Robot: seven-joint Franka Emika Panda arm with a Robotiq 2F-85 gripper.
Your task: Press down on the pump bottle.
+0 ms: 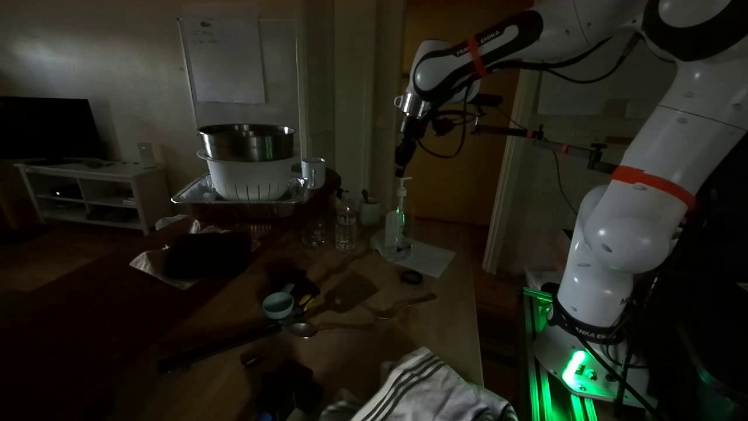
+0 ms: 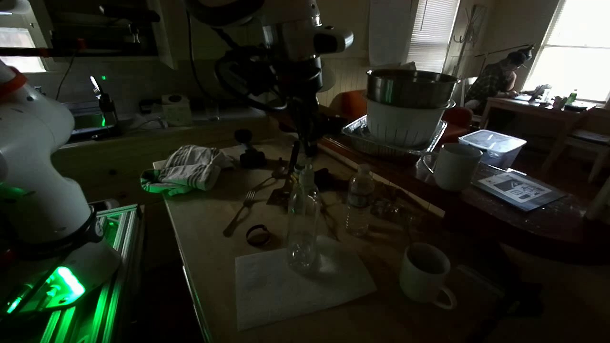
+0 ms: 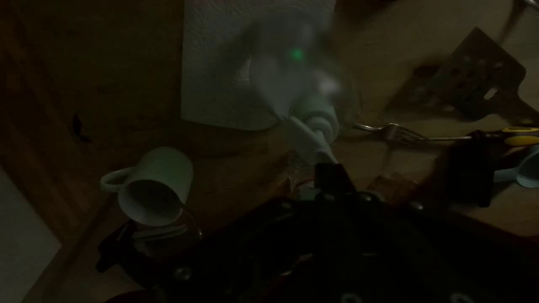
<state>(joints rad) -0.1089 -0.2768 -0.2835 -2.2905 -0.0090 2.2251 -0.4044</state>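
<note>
The pump bottle (image 1: 399,231) stands upright on a white paper sheet (image 1: 438,260). It is clear with a pale pump head and also shows in an exterior view (image 2: 303,228) and the wrist view (image 3: 286,59). My gripper (image 1: 400,172) points down over the pump head, its black fingertips together; it also shows in an exterior view (image 2: 310,150). In the wrist view the fingertips (image 3: 334,176) cover the near end of the pump head. They are at or just above its top; contact is hard to tell in the dark. Nothing shows held between the fingers.
A clear water bottle (image 2: 360,202) and a white mug (image 2: 424,274) stand near the pump bottle. A black ring (image 2: 258,235), a fork (image 2: 240,212) and a spatula (image 3: 480,75) lie around. A striped towel (image 1: 426,392) lies at the table's edge. A metal pot (image 1: 248,143) sits on a white colander (image 1: 251,175).
</note>
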